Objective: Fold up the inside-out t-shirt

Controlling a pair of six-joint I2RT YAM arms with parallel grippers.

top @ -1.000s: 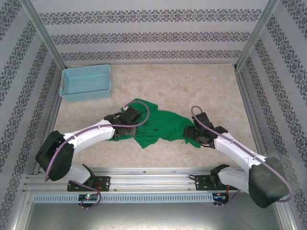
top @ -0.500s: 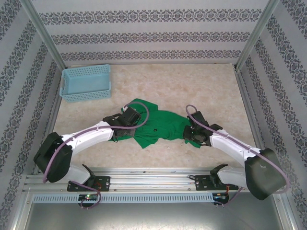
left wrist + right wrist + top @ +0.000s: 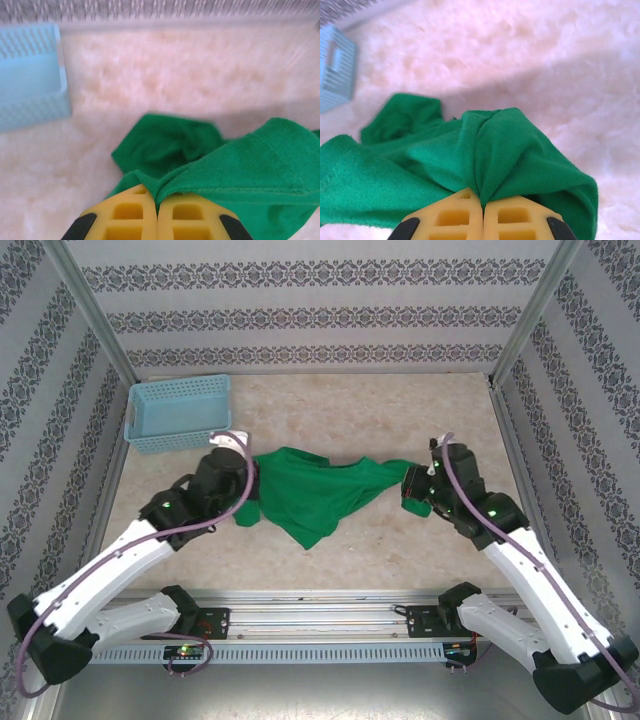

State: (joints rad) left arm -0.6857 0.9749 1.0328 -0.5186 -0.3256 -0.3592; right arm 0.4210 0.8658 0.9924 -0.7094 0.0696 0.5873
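Between the left gripper [image 3: 157,200] and the right gripper [image 3: 482,202] spans the green t-shirt [image 3: 320,495]; each gripper's jaws are pressed together, pinching a fold of cloth.

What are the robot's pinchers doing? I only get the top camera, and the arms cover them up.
Observer: In the left wrist view, the left gripper is shut on a fold of the green t-shirt.
Operator: And the other one?
Observer: The right gripper is shut too, pinching a bunched ridge of the same cloth.
Operator: Any stitches showing?
Observer: Yes, a stitched seam line runs along the hem near the left gripper.
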